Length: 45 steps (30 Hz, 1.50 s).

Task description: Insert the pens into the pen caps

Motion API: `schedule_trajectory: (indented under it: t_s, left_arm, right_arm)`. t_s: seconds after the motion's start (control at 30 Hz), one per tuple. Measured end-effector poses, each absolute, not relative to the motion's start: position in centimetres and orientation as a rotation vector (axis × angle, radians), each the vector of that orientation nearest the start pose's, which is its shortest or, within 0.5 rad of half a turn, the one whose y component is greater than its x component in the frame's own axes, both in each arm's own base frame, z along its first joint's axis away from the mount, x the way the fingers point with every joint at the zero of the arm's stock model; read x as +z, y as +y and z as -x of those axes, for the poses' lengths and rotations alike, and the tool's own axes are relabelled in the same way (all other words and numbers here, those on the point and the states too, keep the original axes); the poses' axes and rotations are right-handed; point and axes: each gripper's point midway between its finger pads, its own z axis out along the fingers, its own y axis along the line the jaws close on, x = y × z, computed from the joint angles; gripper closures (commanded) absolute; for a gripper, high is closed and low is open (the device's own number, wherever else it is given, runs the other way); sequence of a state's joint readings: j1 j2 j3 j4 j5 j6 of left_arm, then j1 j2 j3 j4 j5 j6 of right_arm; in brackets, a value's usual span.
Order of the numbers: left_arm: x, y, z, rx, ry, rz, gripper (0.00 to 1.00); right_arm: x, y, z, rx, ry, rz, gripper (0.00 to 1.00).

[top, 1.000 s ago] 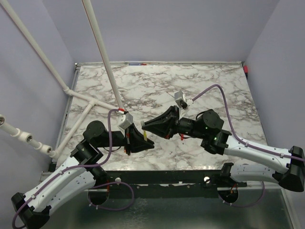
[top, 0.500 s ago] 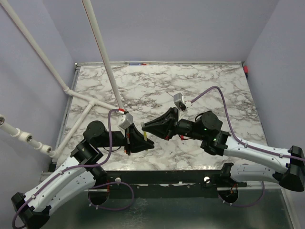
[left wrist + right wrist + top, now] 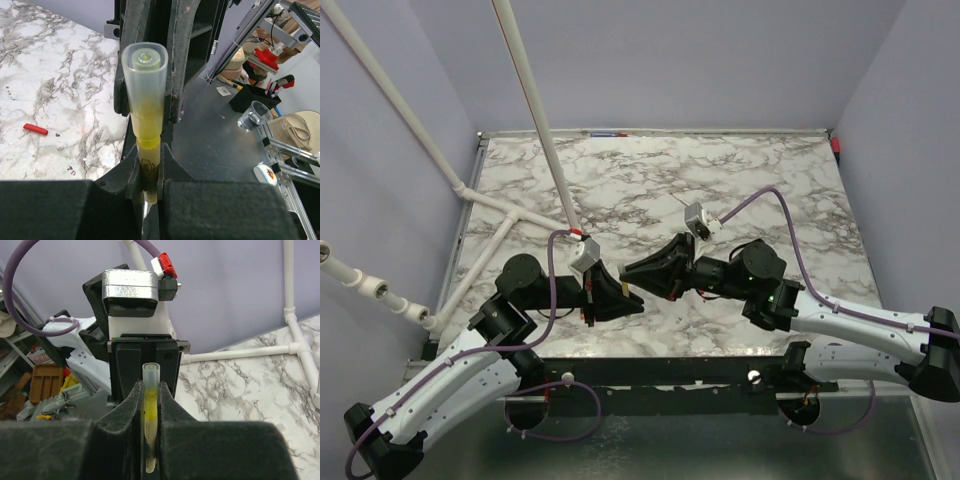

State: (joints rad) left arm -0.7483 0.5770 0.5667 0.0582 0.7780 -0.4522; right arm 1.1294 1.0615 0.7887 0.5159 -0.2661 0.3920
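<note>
Capping is in hand, in mid-air over the worktop (image 3: 740,180) toward its near edge. The left gripper (image 3: 149,167) pinches the yellow pen (image 3: 148,150), and the right gripper (image 3: 150,405) pinches the translucent cap (image 3: 145,85) sleeved over its tip. The next move probably calls for a straight push along the pen to seat it.

Frosted translucent plastic pen cap (image 3: 145,95), glossy yellow plastic pen (image 3: 148,149), smooth marble-patterned table (image 3: 55,80), matt black left gripper (image 3: 149,167)

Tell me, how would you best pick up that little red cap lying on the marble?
Pinch the red cap across its middle, coming straight down from above. It lies flat on its side on the marble table with bare surface around it, so jaws turned crosswise to its length can probably straddle its narrow width.
</note>
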Motion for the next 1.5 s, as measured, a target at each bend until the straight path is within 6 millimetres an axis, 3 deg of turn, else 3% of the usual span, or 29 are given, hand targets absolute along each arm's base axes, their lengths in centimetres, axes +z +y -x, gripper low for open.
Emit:
schedule_trajectory:
  t_s: [0.3,0.57,0.87,1.03,1.2,1.37,1.5]
  left_arm:
    - [28.8,-25.6,-7.8,-1.490,1.482,-0.912,1.00]
    - [28.7,-25.5,-8.0,-1.479,1.488,-0.899,1.00]
    - [28.7,-25.5,-8.7,-1.448,1.495,-0.867,1.00]
    - [28.7,-25.5,-8.7,-1.445,1.497,-0.864,1.00]
    - [28.5,-25.5,-8.8,-1.440,1.502,-0.863,1.00]
    - [28.2,-25.6,-9.0,-1.433,1.518,-0.863,1.00]
    - [27.8,-25.6,-9.2,-1.423,1.538,-0.858,1.00]
  right_arm:
    - [35.4,37.4,-10.6,1.456,1.279,0.746,0.96]
    - [35.3,37.4,-10.6,1.455,1.286,0.743,0.78]
    - [33.6,37.4,-10.6,1.404,1.377,0.785,0.52]
    - [34.4,36.7,-11.0,1.357,1.379,0.778,0.47]
    - [36.6,36.1,-11.8,1.303,1.365,0.748,0.43]
    - [39.1,35.9,-12.5,1.269,1.348,0.713,0.43]
    - [39.7,36.3,-13.1,1.252,1.362,0.706,0.44]
